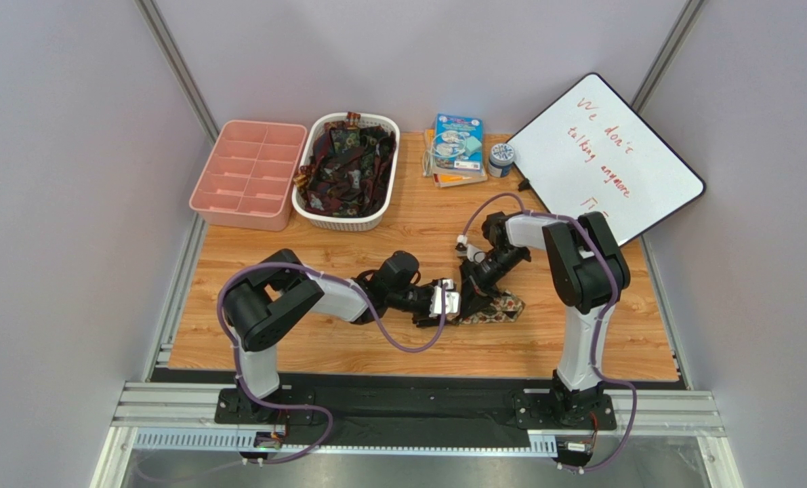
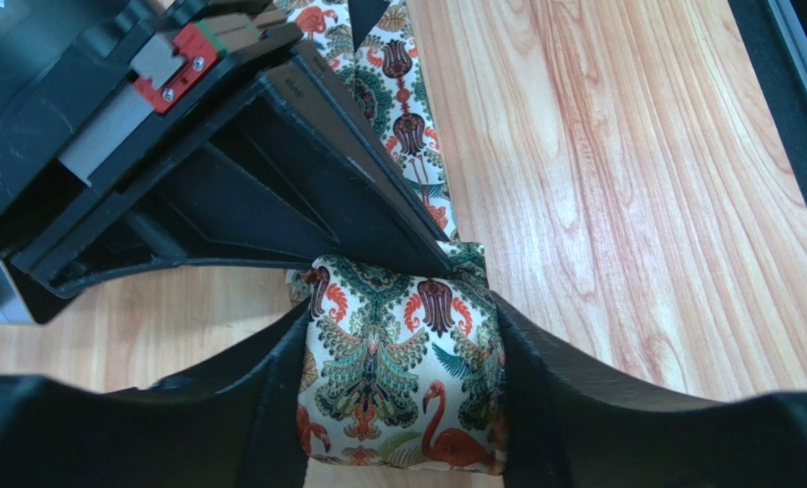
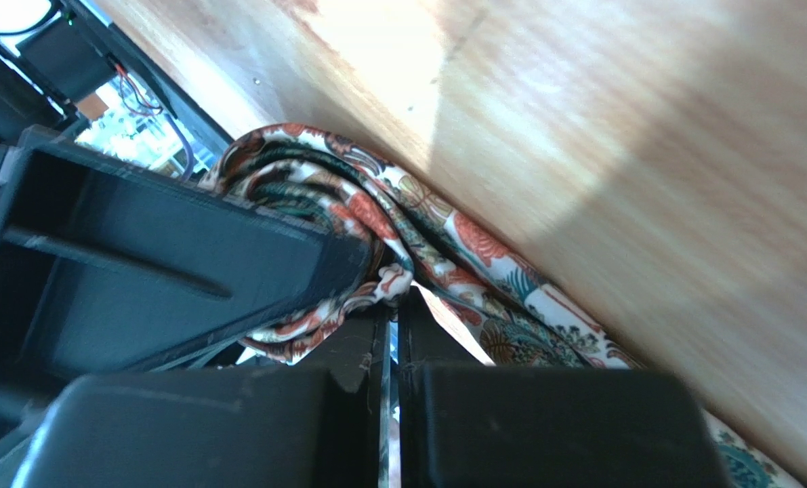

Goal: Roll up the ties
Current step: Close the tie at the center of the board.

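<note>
Your left gripper (image 2: pixel 402 407) is squeezing the rolled end of the tie (image 2: pixel 392 356).

The tie is cream with green leaves and red flamingos. It lies near the middle of the wooden table (image 1: pixel 326 346), between your two arms. The rolled part sits tight between the left gripper's two fingers (image 2: pixel 244 407), one on each side. The flat part runs away from the roll along the table and goes under your right gripper (image 2: pixel 438 244). The right gripper's fingers are pressed together, and their tips touch the top of the roll. You cannot tell if any cloth is pinched between them. More dark ties (image 1: pixel 346 168) are piled in the white basket (image 1: pixel 341 222) at the far side of the table.
</note>
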